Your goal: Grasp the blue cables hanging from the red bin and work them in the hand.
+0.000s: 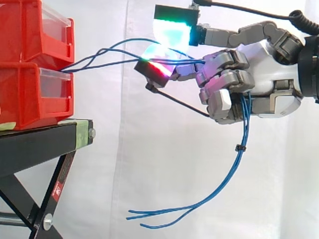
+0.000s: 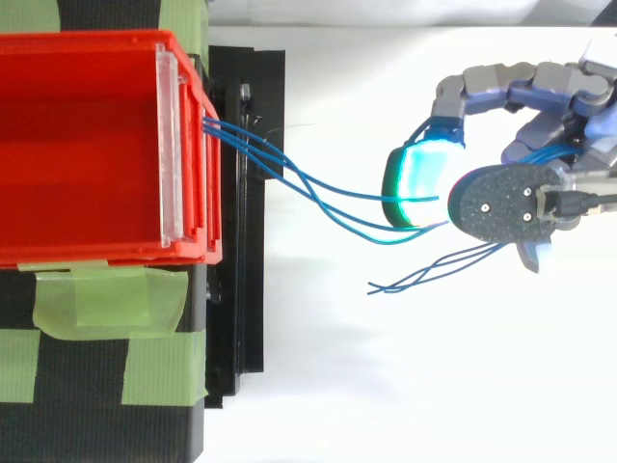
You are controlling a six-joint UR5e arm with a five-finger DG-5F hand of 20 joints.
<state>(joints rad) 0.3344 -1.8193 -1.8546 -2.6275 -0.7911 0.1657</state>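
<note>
I have the hand [image 1: 259,74] curled round the blue cables [image 1: 241,144], its glowing pads folded in over them. It hangs in open air well to the right of the red bins [image 1: 30,94], with free room above, below and on both sides. The thin, glossy strands leave the bins' front edge where the upper one sits on the lower. They span the gap in shallow arcs, pass through the grip and droop beneath the palm. There a small black tie [image 1: 240,148] bunches them before the ends splay. The hard plastic bins have clear front panels and sit on the black stand [image 1: 35,144], near its taped edge.
</note>
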